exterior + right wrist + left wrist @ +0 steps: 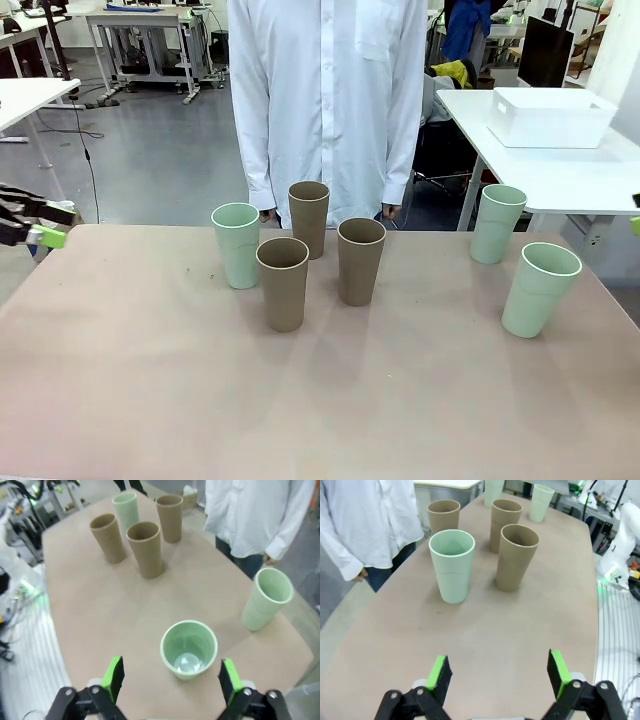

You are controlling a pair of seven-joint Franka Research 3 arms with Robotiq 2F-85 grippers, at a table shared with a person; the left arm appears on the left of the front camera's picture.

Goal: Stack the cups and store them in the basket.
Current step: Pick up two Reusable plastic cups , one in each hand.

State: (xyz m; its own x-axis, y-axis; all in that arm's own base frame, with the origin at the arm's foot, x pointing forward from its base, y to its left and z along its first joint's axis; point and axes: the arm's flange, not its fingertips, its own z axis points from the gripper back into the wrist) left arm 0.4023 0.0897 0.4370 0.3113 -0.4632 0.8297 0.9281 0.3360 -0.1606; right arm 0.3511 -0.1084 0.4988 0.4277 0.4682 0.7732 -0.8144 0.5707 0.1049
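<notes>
Three taupe cups stand in a cluster mid-table: one at the back [309, 218], one in front [283, 283], one to the right [361, 260]. A mint cup [236, 245] stands at their left. Two more mint cups [497, 223] [540, 288] stand at the right. The white basket [551, 117] sits on a separate table at the back right. My left gripper [499, 674] hangs open over bare table, short of the mint cup [452, 565]; it is at the left edge [35, 228] in the front view. My right gripper [171, 676] is open short of the nearest mint cup [189, 649].
A person in a white shirt [325, 100] stands at the far edge behind the cups, arms hanging down. The white side table [560, 170] carrying the basket lies beyond the right corner. Bare tabletop [300, 400] spreads across the near half.
</notes>
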